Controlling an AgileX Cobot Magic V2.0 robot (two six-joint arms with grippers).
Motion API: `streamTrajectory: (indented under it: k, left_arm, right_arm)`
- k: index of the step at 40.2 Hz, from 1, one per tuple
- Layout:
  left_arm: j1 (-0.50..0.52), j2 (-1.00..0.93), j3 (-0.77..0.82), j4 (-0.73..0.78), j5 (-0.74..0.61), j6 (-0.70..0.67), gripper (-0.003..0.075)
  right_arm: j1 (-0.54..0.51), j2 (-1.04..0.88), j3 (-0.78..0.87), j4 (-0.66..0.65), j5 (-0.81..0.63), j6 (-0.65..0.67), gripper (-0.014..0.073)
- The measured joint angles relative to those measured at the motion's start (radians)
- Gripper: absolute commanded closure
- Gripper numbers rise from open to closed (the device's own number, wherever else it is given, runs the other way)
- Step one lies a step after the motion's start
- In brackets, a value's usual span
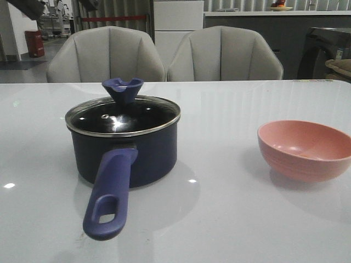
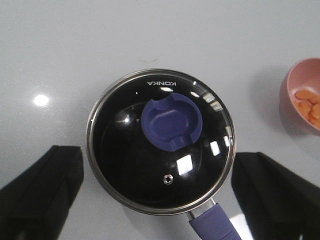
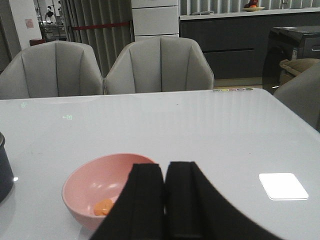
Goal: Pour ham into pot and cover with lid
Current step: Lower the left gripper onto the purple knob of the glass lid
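The dark navy pot (image 1: 148, 156) stands left of centre on the table, its purple-blue handle (image 1: 109, 194) pointing toward me. The glass lid (image 1: 123, 116) sits on the pot, flared knob (image 1: 123, 90) up. Orange ham slices (image 2: 310, 106) lie in the pink bowl (image 1: 306, 149) on the right. My left gripper (image 2: 157, 154) hangs open high over the lid (image 2: 160, 145), one finger on each side, holding nothing. My right gripper (image 3: 164, 167) is shut and empty, just beside the bowl (image 3: 95, 182), where some ham (image 3: 103, 206) shows. Only my left gripper's fingertips appear in the front view.
Two grey chairs (image 1: 107, 55) stand behind the table's far edge. A bright reflection patch (image 3: 283, 186) lies on the white tabletop right of the right gripper. The pot's side (image 3: 4, 170) shows at the edge of the right wrist view.
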Motion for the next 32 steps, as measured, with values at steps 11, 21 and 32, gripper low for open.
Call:
streamTrajectory:
  k: [11, 21, 32]
  left_arm:
    - [-0.039, 0.241, -0.289, 0.011, 0.236, -0.002, 0.0118]
    - [-0.039, 0.394, -0.450, 0.043, 0.365, -0.037, 0.0097]
    - [-0.041, 0.484, -0.501, 0.079, 0.408, -0.074, 0.0097]
  right_arm:
    - [0.000, 0.000, 0.000, 0.000, 0.000, 0.000, 0.0452]
    - [0.000, 0.000, 0.000, 0.000, 0.000, 0.000, 0.0452]
    - [0.000, 0.000, 0.000, 0.000, 0.000, 0.000, 0.0452]
